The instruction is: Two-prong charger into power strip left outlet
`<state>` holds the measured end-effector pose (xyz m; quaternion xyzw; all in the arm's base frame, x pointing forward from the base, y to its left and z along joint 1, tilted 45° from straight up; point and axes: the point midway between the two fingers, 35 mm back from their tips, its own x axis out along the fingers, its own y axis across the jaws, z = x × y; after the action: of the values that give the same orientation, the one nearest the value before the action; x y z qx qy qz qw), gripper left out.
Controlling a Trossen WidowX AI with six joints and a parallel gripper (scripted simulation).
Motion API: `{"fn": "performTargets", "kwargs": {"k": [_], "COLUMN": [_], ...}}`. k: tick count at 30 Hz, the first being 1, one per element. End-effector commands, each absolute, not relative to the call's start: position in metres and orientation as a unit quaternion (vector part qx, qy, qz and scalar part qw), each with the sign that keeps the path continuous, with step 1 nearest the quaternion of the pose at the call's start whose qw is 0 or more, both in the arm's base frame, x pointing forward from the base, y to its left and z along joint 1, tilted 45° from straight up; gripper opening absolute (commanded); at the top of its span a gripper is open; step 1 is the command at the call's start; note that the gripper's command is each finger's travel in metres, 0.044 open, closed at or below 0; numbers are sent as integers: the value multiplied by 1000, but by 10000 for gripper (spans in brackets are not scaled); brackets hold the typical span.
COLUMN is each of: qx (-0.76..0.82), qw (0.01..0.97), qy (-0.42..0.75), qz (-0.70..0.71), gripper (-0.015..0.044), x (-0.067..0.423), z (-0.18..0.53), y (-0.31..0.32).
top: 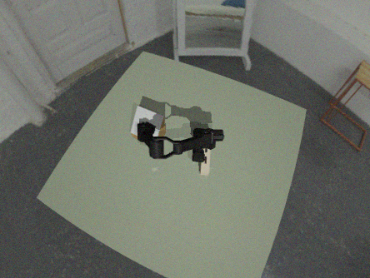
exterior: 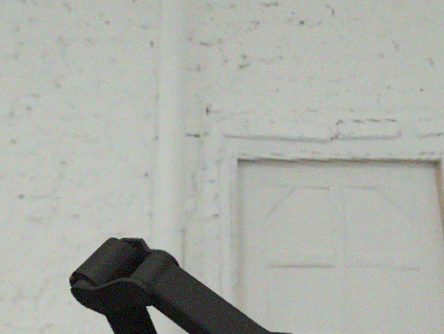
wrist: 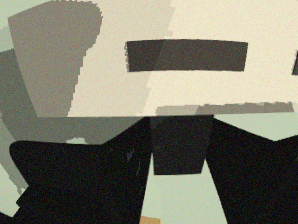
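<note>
The cream power strip [top: 205, 168] [wrist: 210, 92] lies on the green mat, partly hidden by the arm in the top view. In the wrist view it spans the top, with one dark rectangular patch [wrist: 187, 56] near the middle and part of another [wrist: 296, 64] at the right edge. My gripper [wrist: 174, 120] is shut on the dark charger [wrist: 178, 155], which sits between the black fingers. The charger's upper end meets the strip's lower edge in this view. Its prongs are not visible, and I cannot tell whether they touch the strip. The exterior view shows only upper arm parts.
The green mat [top: 167, 216] lies under everything. A white-topped block [top: 139, 118] with an orange-brown side is by the arm's base. The arm casts shadows across the mat and strip. A small tan piece [wrist: 150, 220] shows at the bottom of the wrist view.
</note>
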<state>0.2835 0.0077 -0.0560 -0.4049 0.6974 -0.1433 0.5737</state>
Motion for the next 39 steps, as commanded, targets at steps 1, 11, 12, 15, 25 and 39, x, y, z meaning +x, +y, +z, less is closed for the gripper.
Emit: {"fn": "performTargets", "kwargs": {"k": [1,11,12,15,25,39], "qx": [-401,-401,-401,-401,-405,-405], "qw": [584,584,584,584,573,573], "qy": [691,691,691,691,698,698], "qz": [-142,-142,-142,-142,-143,-143], "gripper": [0,0,0,0,0,236], "x": [290,291,291,291,283,283], "z": [-56,-56,-56,-57,-56,-56], "y": [13,12,12,12,8,8]}}
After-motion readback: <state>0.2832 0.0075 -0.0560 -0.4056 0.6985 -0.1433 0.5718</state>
